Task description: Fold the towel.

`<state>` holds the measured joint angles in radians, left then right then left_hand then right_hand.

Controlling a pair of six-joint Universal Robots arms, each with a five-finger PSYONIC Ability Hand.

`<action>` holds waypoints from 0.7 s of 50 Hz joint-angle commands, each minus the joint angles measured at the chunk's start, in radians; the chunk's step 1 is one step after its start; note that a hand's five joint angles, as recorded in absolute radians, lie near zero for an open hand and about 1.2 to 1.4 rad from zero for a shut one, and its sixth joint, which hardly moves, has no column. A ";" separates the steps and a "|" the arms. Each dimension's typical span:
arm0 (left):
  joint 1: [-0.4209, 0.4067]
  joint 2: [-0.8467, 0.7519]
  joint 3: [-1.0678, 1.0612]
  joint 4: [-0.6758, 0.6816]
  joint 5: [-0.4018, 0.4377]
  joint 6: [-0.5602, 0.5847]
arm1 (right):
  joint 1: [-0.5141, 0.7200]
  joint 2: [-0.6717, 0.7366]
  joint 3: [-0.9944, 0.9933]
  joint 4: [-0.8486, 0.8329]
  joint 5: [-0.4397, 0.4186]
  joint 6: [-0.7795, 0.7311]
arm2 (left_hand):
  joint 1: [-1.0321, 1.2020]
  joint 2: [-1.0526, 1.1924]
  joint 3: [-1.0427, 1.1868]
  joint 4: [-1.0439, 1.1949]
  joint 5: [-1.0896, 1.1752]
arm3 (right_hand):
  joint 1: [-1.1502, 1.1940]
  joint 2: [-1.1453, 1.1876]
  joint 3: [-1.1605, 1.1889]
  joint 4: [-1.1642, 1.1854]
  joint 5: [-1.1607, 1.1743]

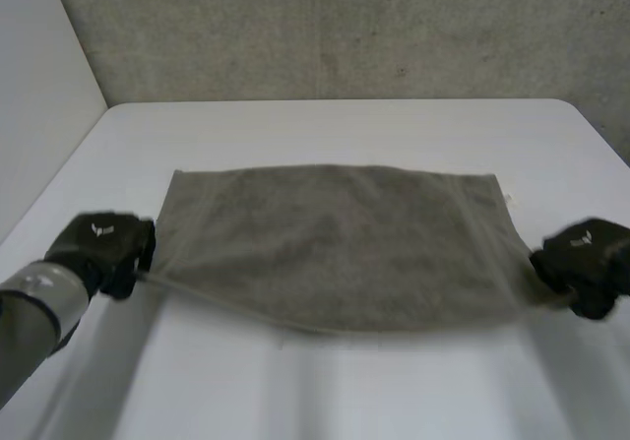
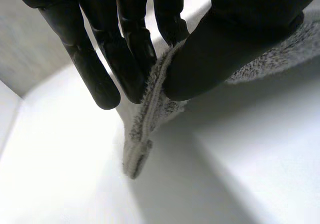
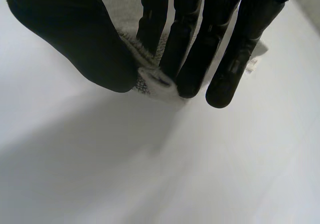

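Pinching towel [image 1: 335, 248] corners: left hand [image 1: 103, 250], right hand [image 1: 588, 263]

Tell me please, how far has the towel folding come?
Done: the towel lies spread on the white table, and the left robot hand and right robot hand each pinch a near corner. In hand: the near edge hangs lifted between them. Left: bringing that edge over to the far edge; no fold shows yet.

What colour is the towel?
The towel is plain greyish brown, without pattern; best in the head view.
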<state>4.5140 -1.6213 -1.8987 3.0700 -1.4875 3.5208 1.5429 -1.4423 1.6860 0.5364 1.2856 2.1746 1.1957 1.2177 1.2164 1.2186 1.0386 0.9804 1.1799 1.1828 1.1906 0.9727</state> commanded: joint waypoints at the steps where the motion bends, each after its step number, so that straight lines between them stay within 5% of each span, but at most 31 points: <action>1: -0.004 0.081 -0.049 -0.220 0.001 0.127 | -0.037 -0.136 0.101 0.062 0.032 -0.182 | 0.201 0.179 0.180 0.178 0.183 | 0.416 0.216 0.213 0.206 0.249; 9: 0.002 0.074 -0.003 -0.137 0.001 0.139 | -0.027 -0.058 0.022 0.009 -0.018 -0.142 | 0.201 0.179 0.180 0.178 0.183 | 0.416 0.216 0.213 0.206 0.249; 16: -0.032 -0.214 0.191 0.065 -0.007 0.130 | 0.026 0.135 -0.166 -0.104 -0.006 0.077 | 0.201 0.179 0.180 0.178 0.183 | 0.416 0.216 0.213 0.206 0.249; 26: -0.067 -0.487 0.499 0.199 -0.013 0.106 | 0.180 0.433 -0.459 -0.339 0.167 0.182 | 0.201 0.179 0.180 0.178 0.183 | 0.416 0.216 0.213 0.206 0.249; 35: -0.070 -0.693 0.800 0.216 -0.017 0.078 | 0.215 0.568 -0.552 -0.625 0.207 0.166 | 0.201 0.179 0.180 0.178 0.183 | 0.416 0.216 0.213 0.206 0.249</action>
<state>4.4444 -2.1882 -1.2857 3.2839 -1.5006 3.6127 1.7415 -0.9519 1.1854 0.0837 1.4658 2.3595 1.1991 1.2177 1.2167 1.2186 1.0384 0.9804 1.1799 1.1830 1.1941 0.9816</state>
